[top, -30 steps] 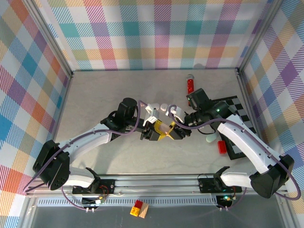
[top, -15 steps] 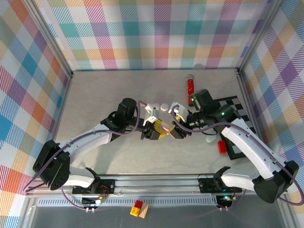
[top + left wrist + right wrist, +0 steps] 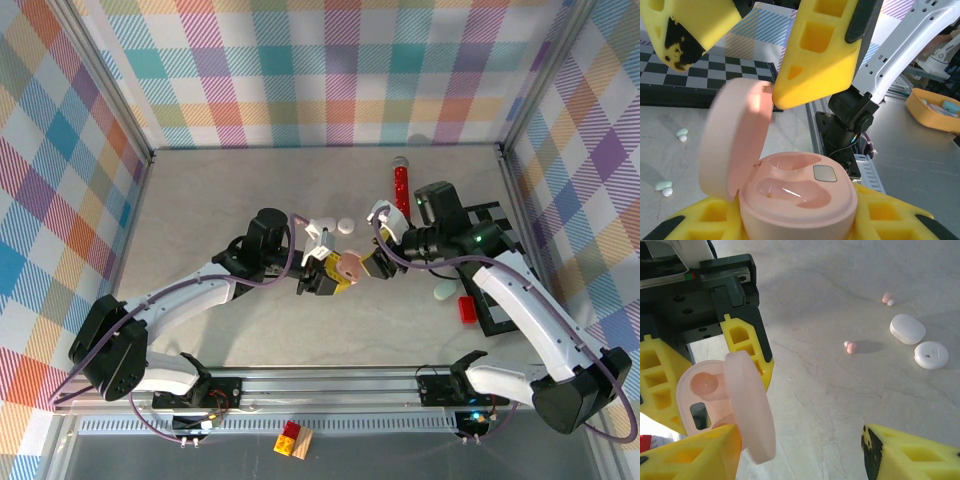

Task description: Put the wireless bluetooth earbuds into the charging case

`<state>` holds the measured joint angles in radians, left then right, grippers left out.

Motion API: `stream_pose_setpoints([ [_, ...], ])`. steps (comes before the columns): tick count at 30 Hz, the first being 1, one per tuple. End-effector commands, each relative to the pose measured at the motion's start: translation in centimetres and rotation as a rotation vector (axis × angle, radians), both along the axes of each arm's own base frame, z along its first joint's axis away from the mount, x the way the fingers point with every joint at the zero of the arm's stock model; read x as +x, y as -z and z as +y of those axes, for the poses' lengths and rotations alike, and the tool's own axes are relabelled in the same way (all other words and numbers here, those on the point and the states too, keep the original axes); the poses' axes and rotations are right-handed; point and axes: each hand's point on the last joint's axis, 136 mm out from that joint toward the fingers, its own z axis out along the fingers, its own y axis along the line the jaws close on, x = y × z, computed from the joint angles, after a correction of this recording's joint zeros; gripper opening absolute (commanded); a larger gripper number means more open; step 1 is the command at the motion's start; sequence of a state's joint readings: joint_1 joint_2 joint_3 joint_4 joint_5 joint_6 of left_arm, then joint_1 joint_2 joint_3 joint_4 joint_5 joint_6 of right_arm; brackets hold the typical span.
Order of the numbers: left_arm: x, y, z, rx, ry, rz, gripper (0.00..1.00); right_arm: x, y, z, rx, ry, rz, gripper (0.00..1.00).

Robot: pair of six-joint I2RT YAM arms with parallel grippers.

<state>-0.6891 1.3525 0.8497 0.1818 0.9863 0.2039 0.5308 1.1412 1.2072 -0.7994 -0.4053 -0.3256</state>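
Observation:
The pink charging case (image 3: 800, 192) sits between my left gripper's (image 3: 797, 222) yellow fingers, which are shut on its base. Its lid (image 3: 732, 140) stands up, hinged open, and both inner wells look empty. My right gripper (image 3: 800, 455) is open, with one finger (image 3: 695, 455) right beside the lid (image 3: 752, 410); whether they touch I cannot tell. In the top view both grippers meet mid-table, left (image 3: 333, 272) and right (image 3: 372, 262), with the case (image 3: 348, 266) between them. Two pink earbuds (image 3: 850, 346) (image 3: 887, 298) lie on the table beyond the case. Two pale earbuds (image 3: 681, 134) (image 3: 663, 186) lie on the table too.
A white pebble case (image 3: 907, 329) and a round white case (image 3: 931, 355) lie near the pink earbuds. A red cylinder (image 3: 401, 180) stands behind the right gripper. A black checkered mat (image 3: 495, 260) with a red block (image 3: 466, 310) and a pale case (image 3: 443, 291) lies at the right.
My right gripper has opened wider and drawn back to the right and up, off the case. The case's lid now stands open. The left gripper has stayed put.

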Motion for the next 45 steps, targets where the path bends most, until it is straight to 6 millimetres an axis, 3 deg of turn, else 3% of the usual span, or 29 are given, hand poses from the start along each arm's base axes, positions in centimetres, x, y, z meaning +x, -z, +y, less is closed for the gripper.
stream_pose_setpoints([
  [1,-0.7,-1.0,0.2,-0.044,0.024,-0.035,0.34,-0.6,-1.7,0.2,0.070,-0.019,-0.030,0.66],
  [8,-0.3,-1.3,0.3,-0.061,0.004,-0.043,0.34,-0.1,-2.3,-0.2,0.100,0.018,-0.046,0.71],
  [12,0.8,-1.2,0.7,-0.075,-0.052,-0.054,0.34,0.5,-3.9,-0.5,0.187,0.063,-0.083,0.73],
  [17,2.6,-1.6,1.8,-0.134,-0.142,-0.063,0.34,3.9,-5.6,-3.4,0.364,0.298,-0.095,0.73],
  [21,3.9,-1.9,2.6,-0.159,-0.220,-0.081,0.33,7.5,-2.9,-6.4,0.452,0.560,0.033,0.72],
  [26,5.0,-2.6,3.8,-0.203,-0.286,-0.088,0.33,9.6,3.0,-6.5,0.433,0.706,0.272,0.71],
  [33,6.6,-3.3,5.5,-0.267,-0.385,-0.087,0.33,10.5,9.0,-3.6,0.386,0.743,0.502,0.71],
  [45,8.9,-3.8,9.0,-0.316,-0.546,-0.086,0.33,8.6,17.4,6.3,0.290,0.767,0.754,0.70],
])
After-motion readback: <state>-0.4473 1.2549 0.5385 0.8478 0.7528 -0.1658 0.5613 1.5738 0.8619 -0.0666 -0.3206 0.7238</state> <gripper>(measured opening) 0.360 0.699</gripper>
